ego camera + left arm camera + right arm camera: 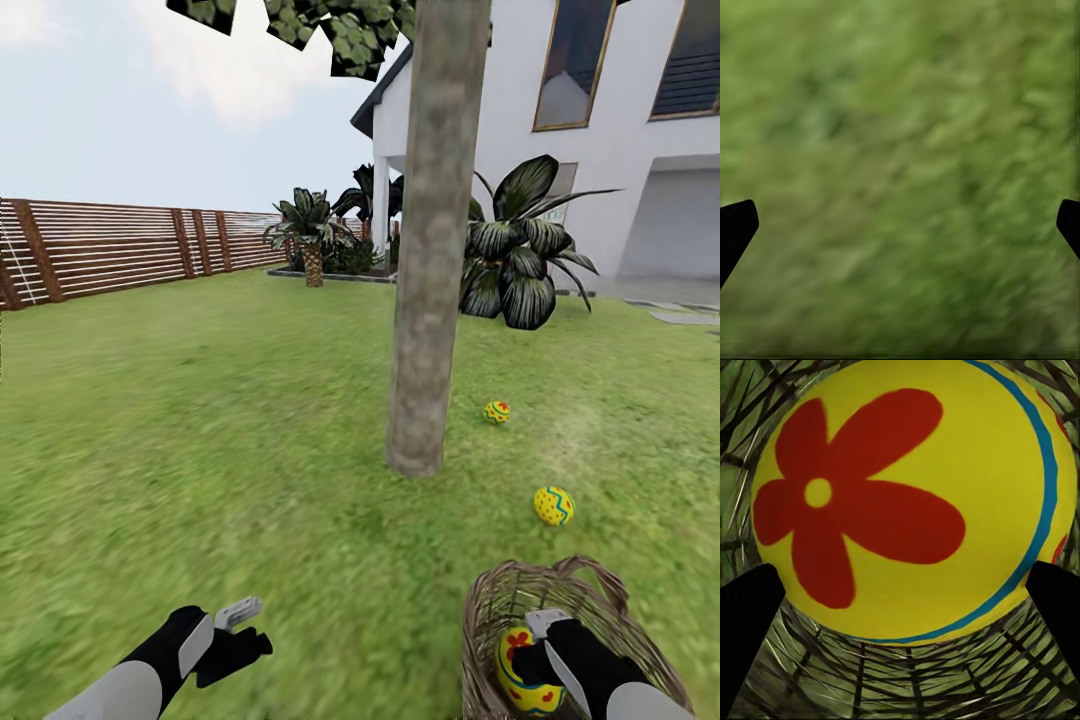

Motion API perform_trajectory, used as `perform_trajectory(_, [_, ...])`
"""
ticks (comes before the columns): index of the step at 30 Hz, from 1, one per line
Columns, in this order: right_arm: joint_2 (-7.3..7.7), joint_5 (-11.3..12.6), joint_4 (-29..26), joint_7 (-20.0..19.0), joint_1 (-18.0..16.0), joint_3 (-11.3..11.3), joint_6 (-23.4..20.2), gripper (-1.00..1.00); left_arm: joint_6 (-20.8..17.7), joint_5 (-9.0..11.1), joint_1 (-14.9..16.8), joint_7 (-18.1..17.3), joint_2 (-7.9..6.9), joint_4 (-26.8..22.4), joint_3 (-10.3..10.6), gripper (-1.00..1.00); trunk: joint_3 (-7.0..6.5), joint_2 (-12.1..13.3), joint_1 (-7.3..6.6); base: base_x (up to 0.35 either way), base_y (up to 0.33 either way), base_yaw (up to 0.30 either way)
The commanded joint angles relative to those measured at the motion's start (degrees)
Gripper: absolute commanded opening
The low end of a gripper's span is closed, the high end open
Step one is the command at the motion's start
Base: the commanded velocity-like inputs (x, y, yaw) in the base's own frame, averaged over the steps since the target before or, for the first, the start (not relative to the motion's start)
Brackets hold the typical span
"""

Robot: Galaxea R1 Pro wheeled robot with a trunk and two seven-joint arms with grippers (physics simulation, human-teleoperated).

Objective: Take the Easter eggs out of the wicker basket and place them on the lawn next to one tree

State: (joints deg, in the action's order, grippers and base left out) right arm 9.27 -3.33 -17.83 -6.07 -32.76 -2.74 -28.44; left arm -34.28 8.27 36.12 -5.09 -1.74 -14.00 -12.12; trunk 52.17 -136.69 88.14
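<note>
Already two Easter eggs lie on the lawn (200, 420) in the head view: a far egg (497, 411) just right of the tree (432, 280) trunk's foot, and a near egg (554, 505) a little further out on the same side. The wicker basket (490, 610) stands near the tree, toward the robot, and it holds the third egg (522, 668). The right gripper (540, 650) is down inside the basket, right against that egg. The left gripper (235, 625) hangs low over bare grass, well apart from the basket, so the right arm is plainly the nearer one.

From the left wrist view, the two dark fingertips (735, 229) sit at the far edges with only blurred grass (900, 150) between them: spread wide and holding nothing.

From the right wrist view, the yellow egg with the red flower (907, 495) lies dead ahead and very close, with basket weave (907, 682) around and below it. The fingertips (746, 622) stand apart on either flank of the egg, drawn in against it, so I judge the jaws closed on it and gripping. I cannot tell the egg's long axis.
</note>
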Motion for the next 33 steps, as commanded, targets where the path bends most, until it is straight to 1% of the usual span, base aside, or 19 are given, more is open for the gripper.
perform_trajectory(1, [0.05,-0.36,-0.14,-0.33,-0.01,-0.29,-0.32,-1.00,-0.35,0.51,0.01,0.08,-0.01,-0.07,-0.05,1.00,-0.13,0.39,-0.26,-0.215,0.000,0.000])
perform_trajectory(14, [-0.28,-0.36,-0.10,-0.30,0.01,-0.27,-0.30,-1.00,-0.35,0.52,0.01,0.08,0.07,-0.06,-0.01,1.00,-2.46,5.60,-3.12,-0.016,0.000,0.000])
perform_trajectory(33, [-0.13,-0.36,-0.16,-0.35,-0.01,-0.25,-0.39,-1.00,-0.34,0.44,0.01,0.08,0.00,-0.06,-0.01,1.00,-5.87,13.22,-7.29,0.000,0.000,0.000])
